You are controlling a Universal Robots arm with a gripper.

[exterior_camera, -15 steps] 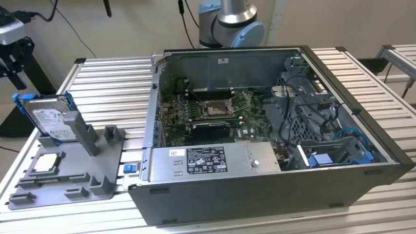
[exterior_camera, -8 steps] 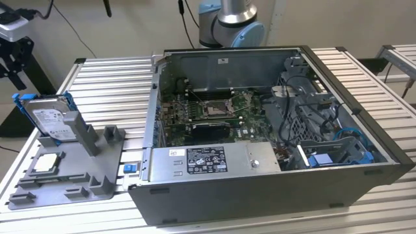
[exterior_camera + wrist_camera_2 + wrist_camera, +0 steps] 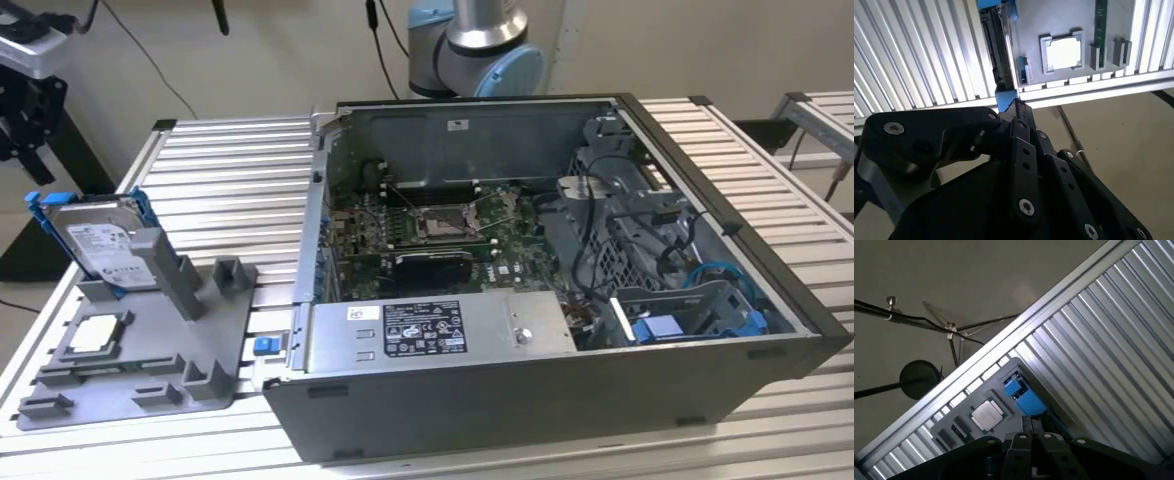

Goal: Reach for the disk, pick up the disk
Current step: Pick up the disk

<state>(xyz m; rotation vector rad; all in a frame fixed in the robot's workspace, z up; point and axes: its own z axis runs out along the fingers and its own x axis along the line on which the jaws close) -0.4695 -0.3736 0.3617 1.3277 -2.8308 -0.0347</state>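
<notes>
disk [image 3: 106, 240] upright in grey holder [image 3: 154, 347] slot

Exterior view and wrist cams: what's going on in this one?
The arm's hand hangs above the disk, which stands upright in a grey holder at the exterior view's left, beside the open computer case. The hand is not touching the disk, which has not been lifted.

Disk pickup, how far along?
Done: nothing yet; the disk stands upright in the gray holder, untouched in the exterior view. In hand: the reach, with the claw hanging over the disk in the second wrist view. Left: gripping and lifting.
</notes>
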